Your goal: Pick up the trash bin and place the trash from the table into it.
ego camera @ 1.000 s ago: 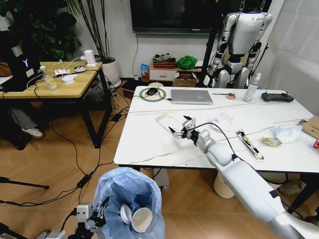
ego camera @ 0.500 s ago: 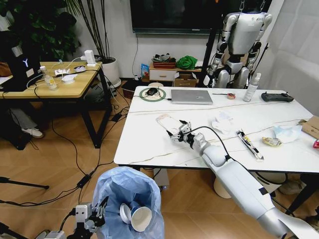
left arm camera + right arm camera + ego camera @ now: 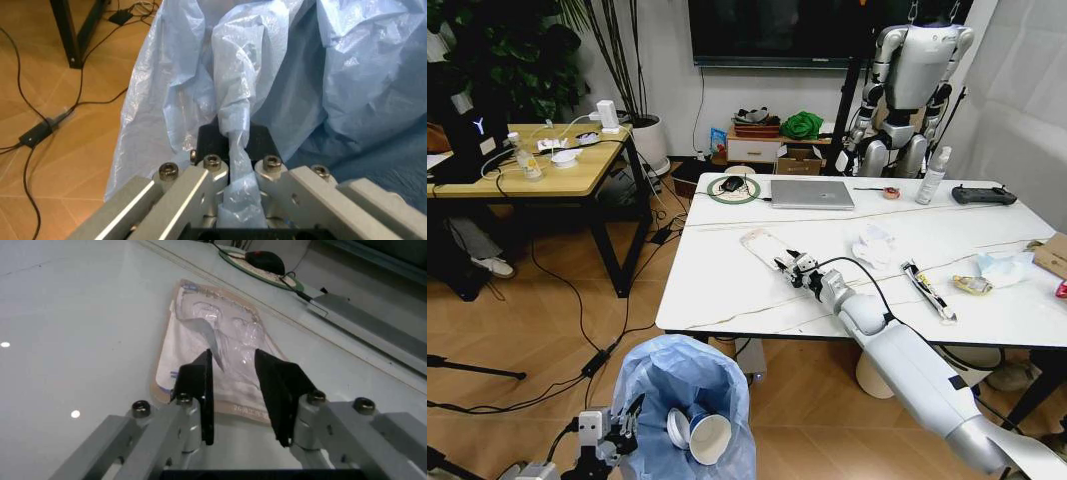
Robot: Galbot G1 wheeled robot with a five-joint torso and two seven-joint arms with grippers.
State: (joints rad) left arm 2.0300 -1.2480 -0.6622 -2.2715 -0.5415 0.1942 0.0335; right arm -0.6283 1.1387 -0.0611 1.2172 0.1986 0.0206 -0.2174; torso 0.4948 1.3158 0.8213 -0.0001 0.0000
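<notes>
The trash bin (image 3: 685, 392), lined with a crinkly pale-blue bag, hangs low in front of the table (image 3: 727, 290). A white paper cup (image 3: 710, 438) lies inside it. My left gripper (image 3: 613, 436) is shut on a twisted fold of the bag (image 3: 235, 150) at the bin's rim. On the tabletop lies a clear plastic pack (image 3: 761, 245) (image 3: 212, 342). My right gripper (image 3: 792, 265) (image 3: 233, 390) is at the pack's near end, open with a narrow gap, its black fingers (image 3: 199, 385) straddling the blister. More trash lies to the right: a crumpled tissue (image 3: 872, 243) and a printed wrapper (image 3: 927, 289).
A yellow wrapper (image 3: 972, 284), a white tissue (image 3: 1005, 266) and a cardboard piece (image 3: 1054, 253) lie near the table's right edge. A laptop (image 3: 811, 193), a mouse (image 3: 732, 184), a bottle (image 3: 932, 176) and a black controller (image 3: 983, 194) stand at the back. A wood table (image 3: 547, 170) is to the left.
My right gripper has come down onto the near end of the clear pack and its fingers have narrowed. The left gripper and the bin have stayed in place.
</notes>
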